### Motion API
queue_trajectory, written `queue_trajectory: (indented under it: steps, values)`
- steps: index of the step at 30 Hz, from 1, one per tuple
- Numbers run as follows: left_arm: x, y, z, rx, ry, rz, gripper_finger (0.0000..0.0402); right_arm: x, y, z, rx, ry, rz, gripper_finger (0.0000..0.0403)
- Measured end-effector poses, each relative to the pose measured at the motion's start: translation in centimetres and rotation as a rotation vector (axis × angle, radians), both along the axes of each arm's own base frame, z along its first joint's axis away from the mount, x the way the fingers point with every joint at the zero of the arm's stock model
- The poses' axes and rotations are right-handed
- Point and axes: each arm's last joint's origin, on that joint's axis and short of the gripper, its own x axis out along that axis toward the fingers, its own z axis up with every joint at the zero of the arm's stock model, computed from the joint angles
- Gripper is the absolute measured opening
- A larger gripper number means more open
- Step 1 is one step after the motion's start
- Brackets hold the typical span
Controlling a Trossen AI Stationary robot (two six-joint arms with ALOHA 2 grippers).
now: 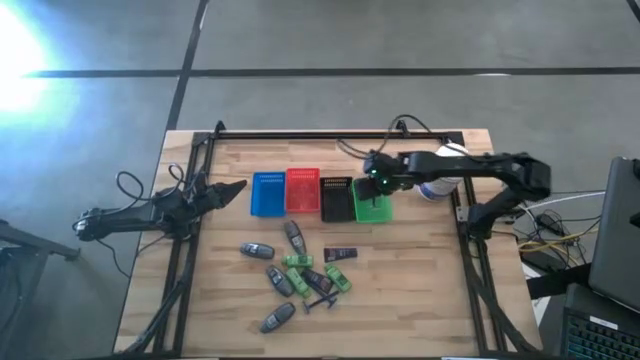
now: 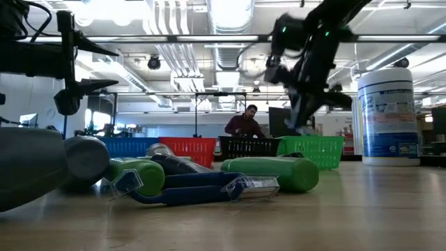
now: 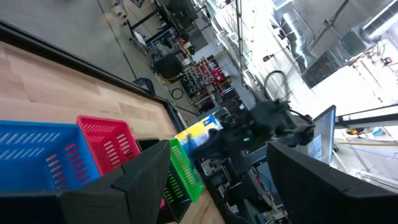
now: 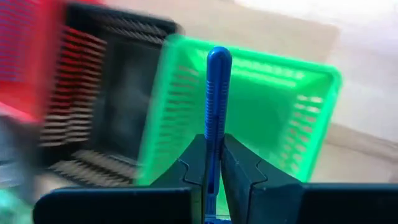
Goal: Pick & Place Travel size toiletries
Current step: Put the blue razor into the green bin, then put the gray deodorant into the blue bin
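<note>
My right gripper [image 1: 376,186] hovers over the green basket [image 1: 372,207], shut on a thin blue ribbed stick [image 4: 218,93] that points out past the fingers toward the basket's inside [image 4: 261,112]. The other toiletries, grey tubes, green packets and dark packets [image 1: 300,272], lie in a loose pile on the table's near middle. In the low view a green tube [image 2: 272,173] and a blue stick with a clear cap [image 2: 202,188] lie in front. My left gripper [image 1: 236,188] waits open at the table's left, beside the blue basket [image 1: 267,194]. My right gripper pinches the blue stick between its two fingers [image 4: 239,171], with the fingers lying along its length. The part beside the fingers [image 4: 214,152] is held, and the rounded free end [image 4: 219,59] sticks out ahead. The stick is lifted clear over the green basket.
Blue, red [image 1: 302,190], black [image 1: 336,198] and green baskets stand in a row across the table's far middle. A big white container with a blue label [image 2: 387,115] stands right of the green basket. A person [image 2: 244,124] sits in the room beyond the table.
</note>
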Motion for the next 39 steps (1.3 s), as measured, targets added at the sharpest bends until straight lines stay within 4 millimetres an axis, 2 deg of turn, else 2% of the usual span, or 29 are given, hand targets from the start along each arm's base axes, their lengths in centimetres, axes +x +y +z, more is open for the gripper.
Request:
queue_trajectory:
  steps: [4,8,13,20,25,31,39]
  values:
    - [0.0,0.0,0.0,0.002,0.001,0.0,0.0273,1.3,-0.1,-2.1,0.078,0.075,0.049,0.0023]
    - [0.0,0.0,0.0,0.022,0.013,0.001,0.0273,2.7,-0.4,-2.3,0.092,0.074,0.059,0.0035]
    - [0.0,0.0,0.0,0.026,0.015,0.001,0.0273,3.7,-0.7,-1.4,0.082,0.074,0.092,0.0089]
    - [0.0,0.0,0.0,0.026,0.014,0.008,0.0273,3.0,-0.1,-0.9,0.084,0.143,0.136,0.0171]
    - [0.0,0.0,0.0,0.026,0.015,0.013,0.0273,2.6,1.5,1.3,-0.025,0.099,0.163,0.0208]
    - [-0.1,0.2,0.0,0.011,0.008,0.084,0.0273,2.3,2.6,3.9,-0.103,0.013,0.214,0.0229]
    - [-0.2,0.3,0.4,-0.013,-0.052,0.101,0.0273,3.0,4.8,5.2,-0.104,-0.06,0.321,0.0252]
